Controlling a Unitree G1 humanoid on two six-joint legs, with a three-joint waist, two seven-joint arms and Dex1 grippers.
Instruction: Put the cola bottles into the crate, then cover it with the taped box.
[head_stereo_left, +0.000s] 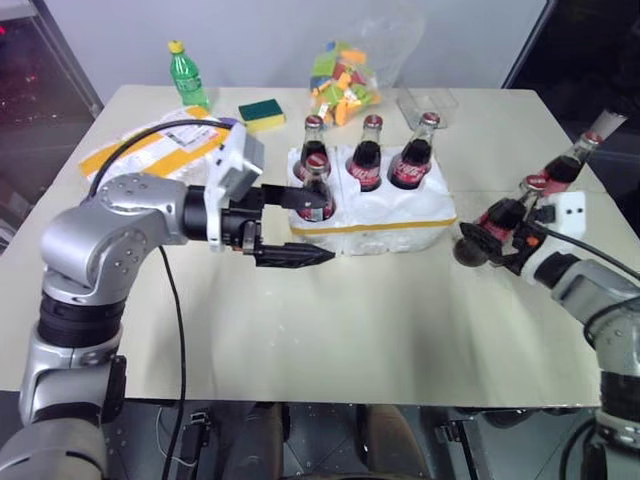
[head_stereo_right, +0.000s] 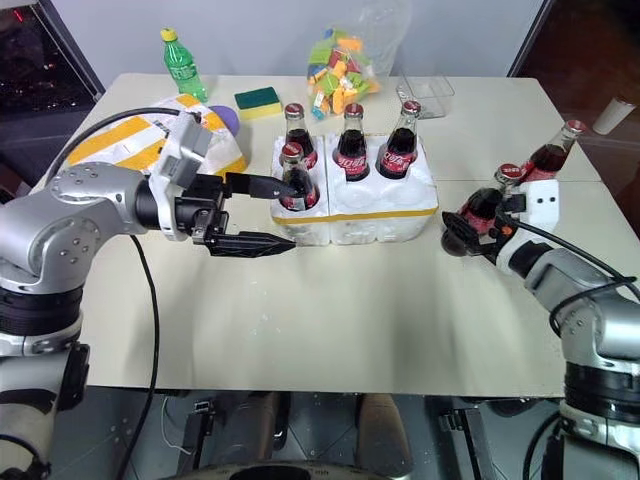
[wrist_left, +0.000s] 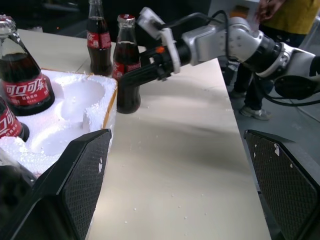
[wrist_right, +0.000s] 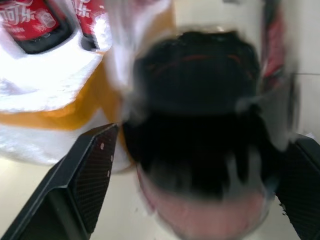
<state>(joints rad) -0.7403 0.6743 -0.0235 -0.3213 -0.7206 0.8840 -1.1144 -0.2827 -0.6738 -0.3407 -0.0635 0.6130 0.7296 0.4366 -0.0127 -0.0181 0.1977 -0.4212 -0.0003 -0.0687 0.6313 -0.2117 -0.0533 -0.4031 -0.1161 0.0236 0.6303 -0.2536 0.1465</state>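
Surface (head_stereo_left: 330, 320): beige, crate (head_stereo_left: 372, 205) mid-back holding four cola bottles (head_stereo_left: 370, 150).
Right hand (head_stereo_right: 478, 232): spread around fifth bottle (head_stereo_right: 484, 205), unclamped.
Left hand (head_stereo_left: 300, 225): open, empty.
Advice: centre, squeeze low, lift upright.

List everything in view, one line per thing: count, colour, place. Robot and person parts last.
cola bottles: six, dark with red labels and caps; four stand in the crate, two stand on the table to its right.
crate: one, white with a yellow band, mid-table.
taped box: one, white with yellow stripes, far left of the table.
green bottle: one, yellow cap, far left edge.
sponge: one, green and yellow, behind the crate.
bag of blocks: one, clear, multicoloured contents, far edge.
clear container: one, far edge.
table: one, beige.
person: one, yellow top, standing beyond the table.
left gripper: black, open, beside the crate.
right gripper: black, open around the nearer loose bottle.
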